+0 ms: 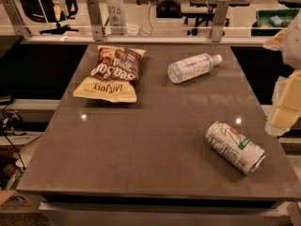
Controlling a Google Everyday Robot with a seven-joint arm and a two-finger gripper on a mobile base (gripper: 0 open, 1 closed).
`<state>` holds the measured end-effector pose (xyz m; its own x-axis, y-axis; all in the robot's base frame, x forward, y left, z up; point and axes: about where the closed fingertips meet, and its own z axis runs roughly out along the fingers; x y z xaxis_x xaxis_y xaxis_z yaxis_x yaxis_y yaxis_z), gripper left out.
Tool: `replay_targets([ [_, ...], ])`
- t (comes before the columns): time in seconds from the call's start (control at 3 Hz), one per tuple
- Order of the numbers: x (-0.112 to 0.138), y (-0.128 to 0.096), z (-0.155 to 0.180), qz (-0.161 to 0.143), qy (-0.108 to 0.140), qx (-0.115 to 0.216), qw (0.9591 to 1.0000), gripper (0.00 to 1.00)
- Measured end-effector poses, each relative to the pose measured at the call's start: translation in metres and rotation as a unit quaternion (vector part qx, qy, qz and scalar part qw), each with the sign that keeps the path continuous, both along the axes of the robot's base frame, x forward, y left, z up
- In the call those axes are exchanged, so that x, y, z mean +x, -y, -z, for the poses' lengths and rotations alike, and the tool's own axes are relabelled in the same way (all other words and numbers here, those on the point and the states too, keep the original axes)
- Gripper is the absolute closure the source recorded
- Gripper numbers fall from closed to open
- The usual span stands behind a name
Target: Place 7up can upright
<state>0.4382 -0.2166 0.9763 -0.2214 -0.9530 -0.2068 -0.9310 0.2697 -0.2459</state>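
While the can (234, 147) lay on its side near the front right corner of the table (141, 145), the gripper (284, 109) hung at the right edge of the view, beside the table and clear of the can. It was fully open.

The main risk, as I judged it, was rolling. A round can on its side would likely scoot away from a glancing touch, and this one sat close to both the front and the right edges, so a poor approach could send it off the table. A grip across the curved wall might also slip as the can was tipped up, leaving it to topple again.

The tabletop was dark, smooth and glossy, with small glints of light on it, so it offered little friction. A chip bag (111, 74) lay at the back left and a water bottle (193, 67) on its side at the back middle, both well apart from the can. Behind a low railing, the room held desks and office chairs.
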Motion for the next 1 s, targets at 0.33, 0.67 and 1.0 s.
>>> replay_targets([
  [0.33,0.000,0.000,0.000,0.000,0.000,0.000,1.0000,0.00],
  [0.67,-0.011,-0.011,0.011,0.026,-0.018,0.007,0.9995,0.00],
  [1.0,-0.026,-0.027,0.030,0.080,-0.048,0.012,0.9956,0.00],
])
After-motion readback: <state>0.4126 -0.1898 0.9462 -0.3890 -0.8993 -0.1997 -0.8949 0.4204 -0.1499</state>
